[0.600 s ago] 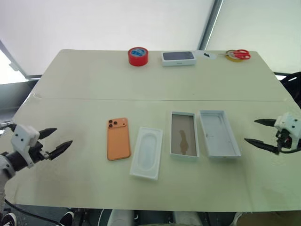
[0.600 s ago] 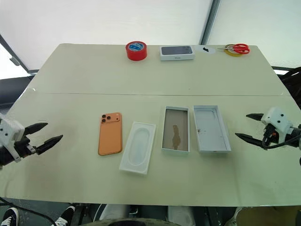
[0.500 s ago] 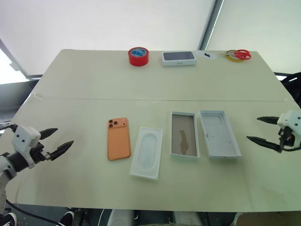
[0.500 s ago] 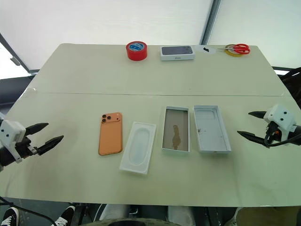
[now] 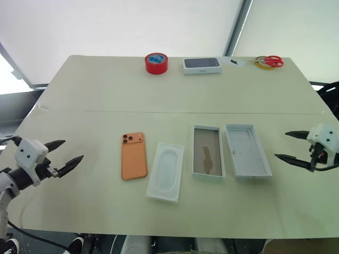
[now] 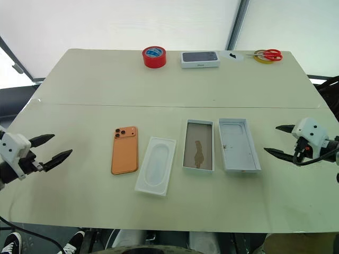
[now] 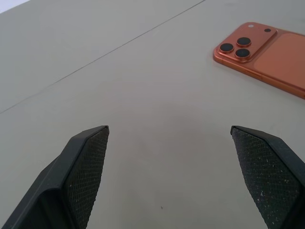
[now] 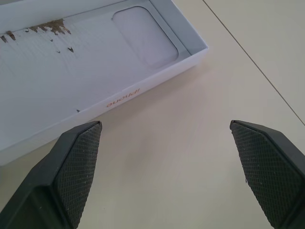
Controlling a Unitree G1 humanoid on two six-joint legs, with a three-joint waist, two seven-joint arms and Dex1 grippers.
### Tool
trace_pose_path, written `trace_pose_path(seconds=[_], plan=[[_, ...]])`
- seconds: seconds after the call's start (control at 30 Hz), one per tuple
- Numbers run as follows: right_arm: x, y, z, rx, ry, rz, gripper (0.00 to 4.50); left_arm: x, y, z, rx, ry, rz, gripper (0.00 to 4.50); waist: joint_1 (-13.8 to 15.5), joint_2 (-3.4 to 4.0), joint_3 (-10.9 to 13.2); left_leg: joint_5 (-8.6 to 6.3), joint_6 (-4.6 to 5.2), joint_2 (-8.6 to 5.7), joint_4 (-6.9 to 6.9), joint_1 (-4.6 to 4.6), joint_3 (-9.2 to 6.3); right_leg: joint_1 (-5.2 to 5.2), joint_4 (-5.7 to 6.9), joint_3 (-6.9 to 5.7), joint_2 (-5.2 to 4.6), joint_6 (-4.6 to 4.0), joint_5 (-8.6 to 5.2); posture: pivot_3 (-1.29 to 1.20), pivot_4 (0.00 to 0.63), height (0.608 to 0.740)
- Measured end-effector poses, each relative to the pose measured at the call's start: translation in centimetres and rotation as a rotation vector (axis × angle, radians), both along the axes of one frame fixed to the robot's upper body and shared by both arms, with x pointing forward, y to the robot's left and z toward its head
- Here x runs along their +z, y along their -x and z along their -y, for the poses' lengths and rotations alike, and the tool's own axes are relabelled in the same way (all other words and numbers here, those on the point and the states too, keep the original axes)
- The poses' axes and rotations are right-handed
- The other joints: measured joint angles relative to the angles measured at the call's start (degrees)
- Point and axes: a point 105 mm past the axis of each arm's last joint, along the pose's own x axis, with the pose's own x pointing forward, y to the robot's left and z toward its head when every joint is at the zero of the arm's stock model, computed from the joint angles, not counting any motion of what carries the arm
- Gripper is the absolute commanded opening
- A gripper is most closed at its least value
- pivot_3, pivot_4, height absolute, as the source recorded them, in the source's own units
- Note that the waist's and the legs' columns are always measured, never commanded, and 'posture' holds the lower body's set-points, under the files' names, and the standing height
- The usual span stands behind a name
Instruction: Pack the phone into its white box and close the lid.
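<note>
honestly nothing's packed yet: the phone point(image 5: 133, 156) lies face down on the table point(image 5: 95, 90), the white box point(image 5: 207, 159) sits empty, the lid point(image 5: 248, 150) just beside it. left gripper point(image 5: 62, 156) and right gripper point(image 5: 290, 146) both hang spread wide, holding nothing.

the phone point(image 7: 267, 55) and the lid point(image 8: 90, 62) run off their wrist views' edges
</note>
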Motion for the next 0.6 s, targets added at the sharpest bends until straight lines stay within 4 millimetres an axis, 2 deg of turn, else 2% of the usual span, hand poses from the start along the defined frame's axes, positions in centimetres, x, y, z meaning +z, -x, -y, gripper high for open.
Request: trace_pose_path(seconds=[0.13,0.33,0.43,0.6], plan=[[0.0,0.0,-0.1,-0.002,0.0,0.001,4.5,0.5,-0.4,0.2,-0.005,-0.008,0.022,4.27,0.0,0.0,0.0,0.0,0.0,0.0,0.0,0.0,0.0,0.0,0.0,0.0,0.0,0.0,0.0,0.0,0.15,0.74],[0.2,-0.2,-0.2,-0.012,-0.005,0.002,4.5,-0.2,-1.1,0.8,-0.002,-0.046,0.004,4.27,-0.1,0.0,0.0,0.0,0.0,0.0,0.0,0.0,0.0,0.0,0.0,0.0,0.01,0.01,0.0,0.0,0.15,0.74],[0.6,-0.5,-0.8,0.0,-0.009,0.0,4.5,0.7,-2.0,2.0,0.003,-0.019,0.005,4.27,0.1,0.01,0.0,0.0,0.0,0.0,0.01,0.0,0.0,0.02,0.01,0.0,0.0,0.02,0.01,0.0,0.15,0.74],[2.8,-1.4,-6.6,0.169,-0.059,0.077,4.5,0.6,-3.1,7.5,-0.064,0.124,-0.185,4.27,0.2,0.0,0.0,0.01,0.0,0.0,0.02,0.0,-0.04,0.04,0.04,-0.01,0.04,0.03,0.02,0.0,0.15,0.74]])
